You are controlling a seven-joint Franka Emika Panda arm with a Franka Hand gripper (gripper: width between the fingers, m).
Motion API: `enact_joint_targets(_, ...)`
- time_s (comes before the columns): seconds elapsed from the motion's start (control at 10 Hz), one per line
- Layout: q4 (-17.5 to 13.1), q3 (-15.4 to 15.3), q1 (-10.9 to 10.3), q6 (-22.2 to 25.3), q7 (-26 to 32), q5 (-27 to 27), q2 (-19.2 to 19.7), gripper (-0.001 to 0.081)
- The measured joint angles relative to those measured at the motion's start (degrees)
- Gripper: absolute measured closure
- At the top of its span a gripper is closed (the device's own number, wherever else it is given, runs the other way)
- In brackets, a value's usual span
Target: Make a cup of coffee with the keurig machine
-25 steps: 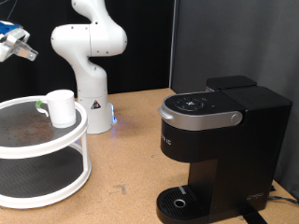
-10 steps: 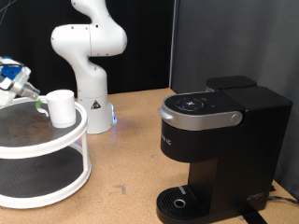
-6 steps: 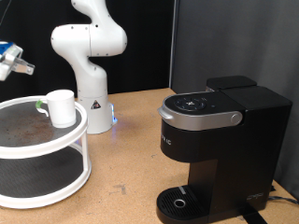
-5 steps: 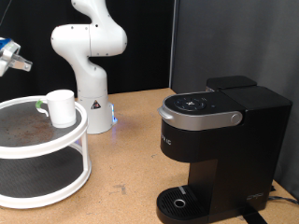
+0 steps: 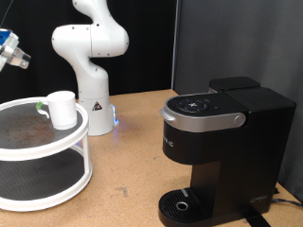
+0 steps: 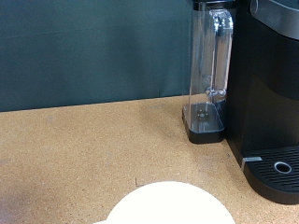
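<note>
Claw (image 5: 13,49), at the exterior view's upper left edge, has risen from beside the cup (image 5: 62,109) and now hangs well above it, holding nothing; whether its fingers are spread cannot be told. Cup remains on the tiered stand (image 5: 57,151), ungrasped. Machine (image 5: 222,151) stands on the desk (image 5: 133,151), lid closed, drip tray bare.

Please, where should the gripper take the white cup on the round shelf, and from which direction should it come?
Probably across the side wall near the rim, coming from above. The cup stands upright on the upper tier of the shelf, is a plain cylinder with a handle, and nothing blocks its open top. The gripper is up at the exterior view's left, apart from it.
</note>
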State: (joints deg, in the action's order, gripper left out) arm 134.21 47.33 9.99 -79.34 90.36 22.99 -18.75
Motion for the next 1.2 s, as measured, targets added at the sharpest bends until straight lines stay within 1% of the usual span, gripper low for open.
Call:
enact_joint_targets(0.1, -0.1, -0.1, 0.0, 0.0, -0.3, 0.0, -0.2, 0.0463)
enact_joint_targets(0.3, -0.1, -0.2, 0.0, -0.2, -0.4, 0.1, -0.4, 0.0463)
enact_joint_targets(0.4, 0.1, -0.2, 0.0, -1.4, -0.5, 0.4, -0.5, 0.0255)
enact_joint_targets(0.5, 0.8, -0.4, 0.0, -3.9, -0.4, 1.1, -0.8, 0.0255)
enact_joint_targets(0.6, 2.2, -0.5, 0.0, -7.2, 0.2, 2.4, -0.9, 0.0063)
enact_joint_targets(0.7, 3.8, -0.6, -0.2, -10.2, 0.9, 3.8, -0.8, 0.0012)
enact_joint_targets(0.8, 5.4, -0.7, -0.5, -12.8, 1.6, 5.0, -0.4, 0.0012)
enact_joint_targets(1.0, 7.9, -0.8, -1.2, -16.8, 2.5, 5.8, 1.2, 0.0006)
enact_joint_targets(1.2, 9.7, -0.9, -1.7, -18.7, 4.0, 5.8, 3.0, 0.0006)
